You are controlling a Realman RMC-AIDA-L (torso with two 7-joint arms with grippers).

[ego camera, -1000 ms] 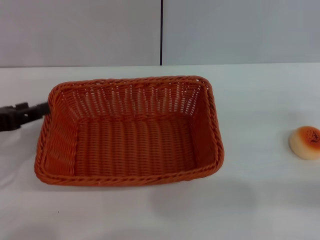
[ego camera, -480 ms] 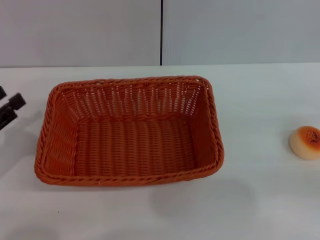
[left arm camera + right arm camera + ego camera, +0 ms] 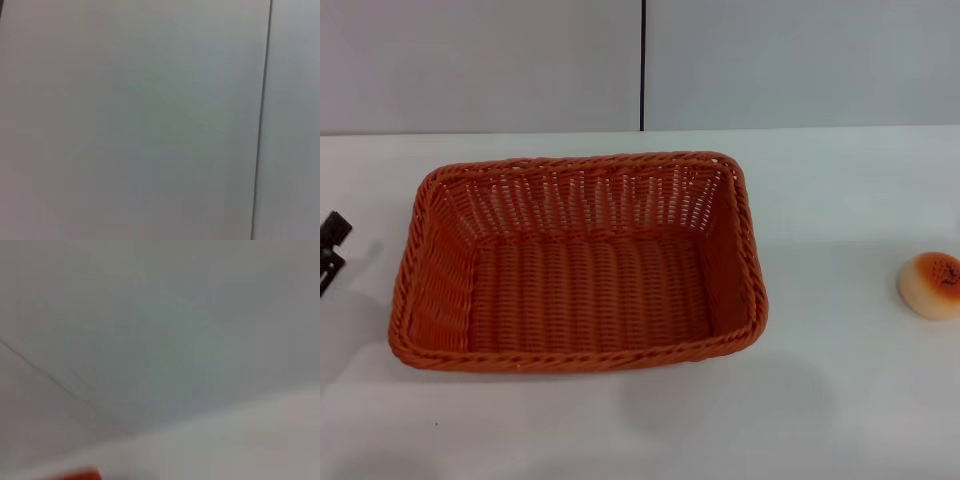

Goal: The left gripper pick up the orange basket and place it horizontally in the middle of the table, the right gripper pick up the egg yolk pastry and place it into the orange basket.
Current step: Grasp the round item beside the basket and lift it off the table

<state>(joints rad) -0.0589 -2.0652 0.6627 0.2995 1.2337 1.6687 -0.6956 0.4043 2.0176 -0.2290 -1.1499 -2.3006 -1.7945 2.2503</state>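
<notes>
Now the orange basket (image 3: 578, 262) lies flat on the white table (image 3: 840, 400), near the middle, with its long side across the head view and its opening up. Nothing is inside it. The left gripper (image 3: 330, 250) shows only as two black fingertips at the left edge of the head view, well apart from the basket's left rim and touching nothing. The tips seem to stand a little apart from each other, so the jaws look open, but so little of them shows that I cannot be sure. The egg yolk pastry (image 3: 930, 285) sits on the table at the far right, well apart from the basket, with its browned top up. The right gripper does not show in any view, so its jaws I cannot tell. Both wrist views give mostly a plain grey wall.
</notes>
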